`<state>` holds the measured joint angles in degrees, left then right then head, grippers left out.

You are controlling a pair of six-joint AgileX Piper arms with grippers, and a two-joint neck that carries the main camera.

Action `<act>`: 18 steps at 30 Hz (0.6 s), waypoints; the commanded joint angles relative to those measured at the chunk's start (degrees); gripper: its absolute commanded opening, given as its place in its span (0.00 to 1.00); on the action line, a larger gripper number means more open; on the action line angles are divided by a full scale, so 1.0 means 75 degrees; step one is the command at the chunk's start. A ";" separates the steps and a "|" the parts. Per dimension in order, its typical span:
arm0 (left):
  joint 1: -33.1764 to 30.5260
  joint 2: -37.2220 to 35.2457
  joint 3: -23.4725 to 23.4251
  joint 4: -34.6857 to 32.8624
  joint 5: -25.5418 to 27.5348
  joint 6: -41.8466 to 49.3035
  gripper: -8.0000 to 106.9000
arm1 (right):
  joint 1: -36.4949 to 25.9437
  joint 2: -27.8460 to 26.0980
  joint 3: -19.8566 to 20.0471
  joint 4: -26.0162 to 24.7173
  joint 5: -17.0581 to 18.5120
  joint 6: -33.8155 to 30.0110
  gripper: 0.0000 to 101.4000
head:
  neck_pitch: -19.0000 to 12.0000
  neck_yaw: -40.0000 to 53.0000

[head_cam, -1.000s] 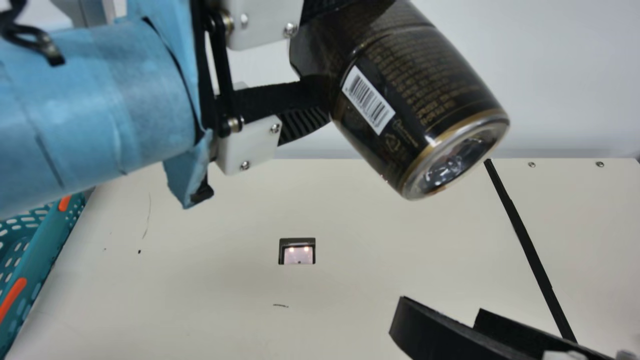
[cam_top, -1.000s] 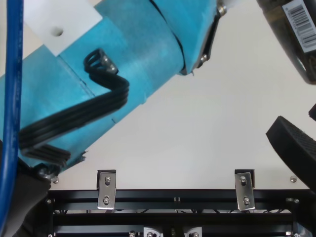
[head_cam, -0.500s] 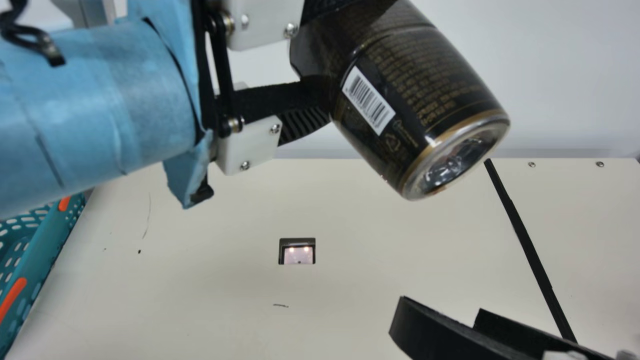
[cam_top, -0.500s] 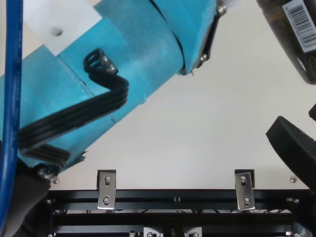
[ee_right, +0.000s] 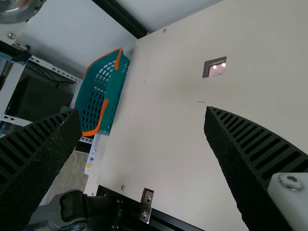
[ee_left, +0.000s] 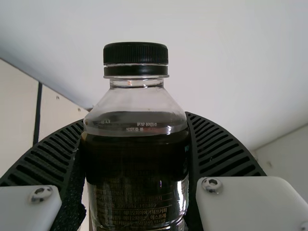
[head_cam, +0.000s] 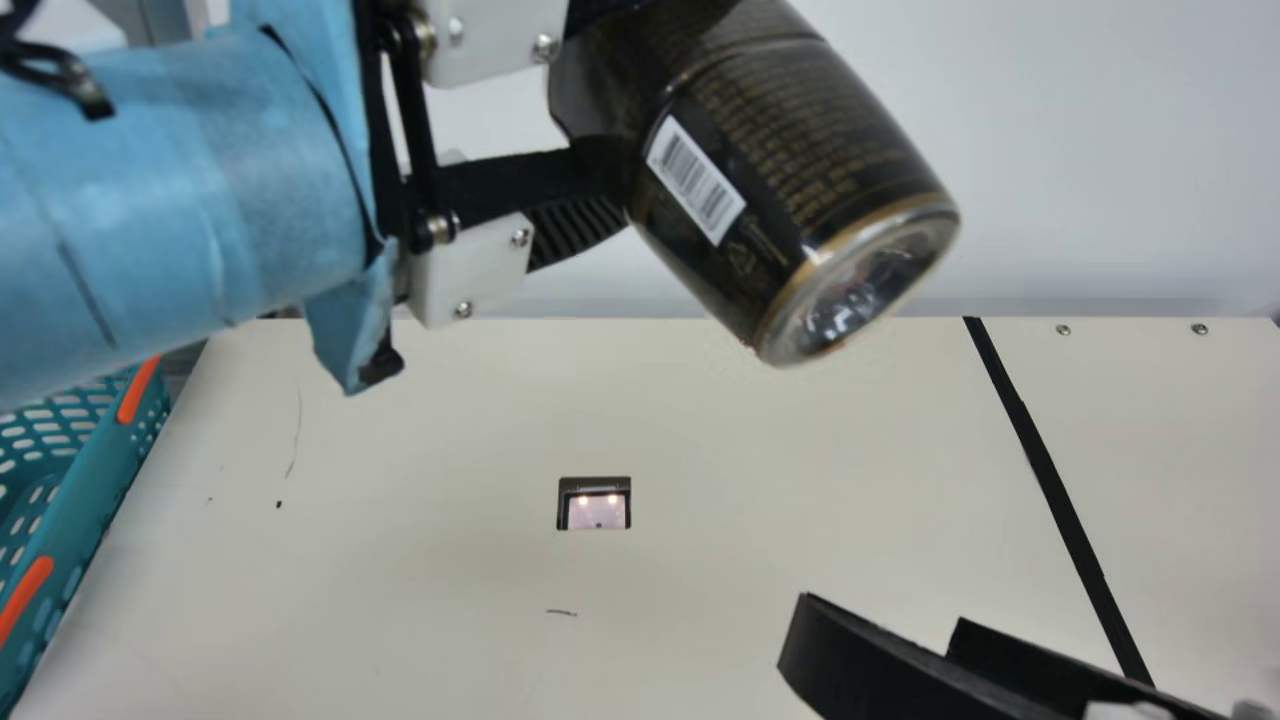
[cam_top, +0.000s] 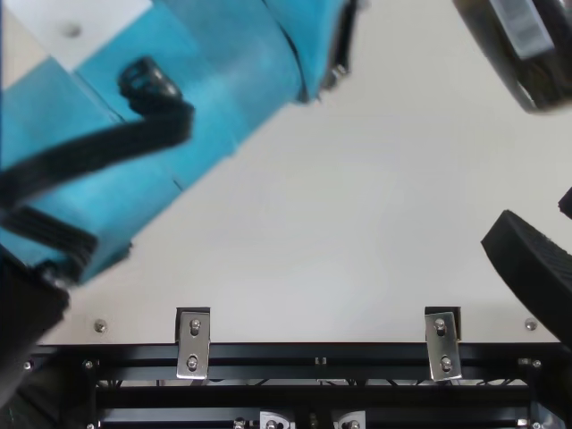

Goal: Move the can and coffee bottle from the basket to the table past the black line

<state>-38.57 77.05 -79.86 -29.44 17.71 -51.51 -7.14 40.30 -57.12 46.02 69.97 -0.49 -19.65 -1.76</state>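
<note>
Pale wall — left tool clasps coffee bottle, right tool gapes.

The main view looks across the counter, the top view steeply down. Main and right wrist views share the basket.

One coffee bottle, one basket, one table, one black line, two grippers
</note>
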 commanded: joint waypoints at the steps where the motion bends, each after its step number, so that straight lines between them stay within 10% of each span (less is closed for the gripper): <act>1: 0.0000 0.0000 0.0000 0.0000 0.0000 0.0000 0.16 | 0.0000 0.0000 0.0000 0.0000 0.0000 0.0000 1.00 | -0.0187 -0.0054; 18: 0.0043 0.0000 -0.0001 0.0013 -0.0008 -0.0014 0.16 | 0.0000 0.0000 0.0000 0.0000 0.0000 0.0000 1.00 | -0.0187 -0.0054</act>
<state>-38.24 77.05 -79.88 -29.35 17.65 -51.61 -7.14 40.30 -57.12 46.02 69.97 -0.49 -20.23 -1.76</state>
